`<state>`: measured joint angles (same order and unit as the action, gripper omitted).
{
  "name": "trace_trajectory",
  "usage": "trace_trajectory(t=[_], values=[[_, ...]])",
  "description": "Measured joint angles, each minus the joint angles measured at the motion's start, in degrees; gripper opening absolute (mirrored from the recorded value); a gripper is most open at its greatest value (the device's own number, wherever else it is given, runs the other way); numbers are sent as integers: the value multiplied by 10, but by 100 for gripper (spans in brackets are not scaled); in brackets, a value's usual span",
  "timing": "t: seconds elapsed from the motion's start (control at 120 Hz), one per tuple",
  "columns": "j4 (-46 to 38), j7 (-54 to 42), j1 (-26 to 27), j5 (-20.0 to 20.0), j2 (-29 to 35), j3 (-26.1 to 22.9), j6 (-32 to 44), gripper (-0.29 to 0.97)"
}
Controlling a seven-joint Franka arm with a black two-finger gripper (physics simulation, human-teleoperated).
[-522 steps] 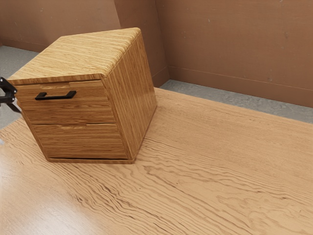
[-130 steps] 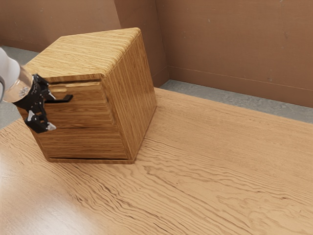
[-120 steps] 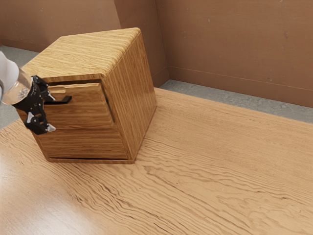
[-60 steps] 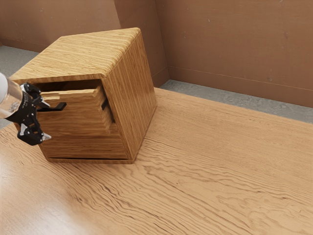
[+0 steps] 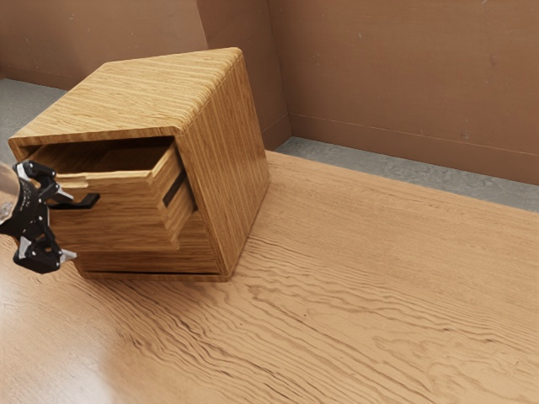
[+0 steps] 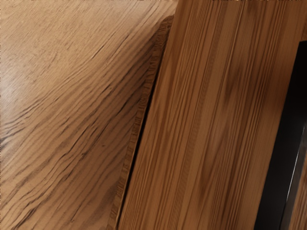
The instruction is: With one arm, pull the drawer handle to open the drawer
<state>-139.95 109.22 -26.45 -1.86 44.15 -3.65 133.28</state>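
Note:
A wooden cabinet (image 5: 152,88) stands on the table, and its top drawer (image 5: 118,215) is pulled partway out so the dark inside shows. The drawer's black handle (image 5: 82,200) juts from its front. My black gripper (image 5: 62,224) is at the exterior view's left edge, right at the handle. Its fingers stand wide apart; the upper fingertip (image 5: 59,194) is at the handle's end, and the lower one hangs free in front of the drawer face. In the wrist view the cabinet's wooden front (image 6: 216,120) is very close to my hand.
The lower drawer (image 5: 143,252) is shut. The wooden table (image 5: 354,303) stretches wide toward the exterior view's right and front. Brown walls (image 5: 404,67) rise behind the cabinet.
The top drawer has slid further out toward the exterior view's left, and my gripper has moved left and slightly down with the handle.

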Motion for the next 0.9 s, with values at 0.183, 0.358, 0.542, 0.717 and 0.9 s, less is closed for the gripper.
trace_trajectory(t=[0.183, 0.358, 0.542, 0.717, 0.9], values=[[-31, 2, -8, 3, 39, -1, 0, 68], [-56, 5, -14, 7, 70, -9, 0, 68], [-87, 8, -20, 14, 112, -21, 0, 68], [-107, 10, -33, 25, 153, -50, -4, 68], [-134, 13, -52, 54, 206, -90, -9, 68]])
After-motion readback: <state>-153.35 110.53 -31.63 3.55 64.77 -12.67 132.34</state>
